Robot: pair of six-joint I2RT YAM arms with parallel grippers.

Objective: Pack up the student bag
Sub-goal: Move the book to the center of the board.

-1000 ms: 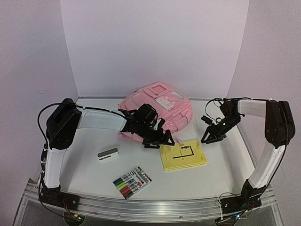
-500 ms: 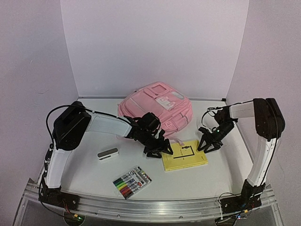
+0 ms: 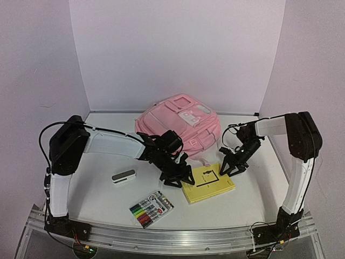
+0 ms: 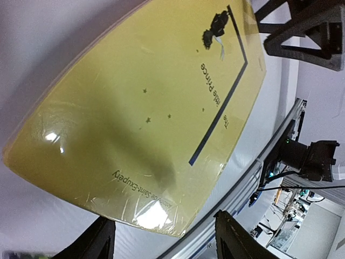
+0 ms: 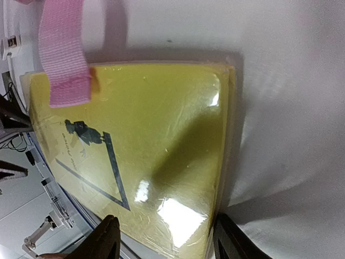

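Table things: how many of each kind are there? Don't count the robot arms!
Bag: 1
Book: 1
Marker pack: 1
White block: 1
Total: 4
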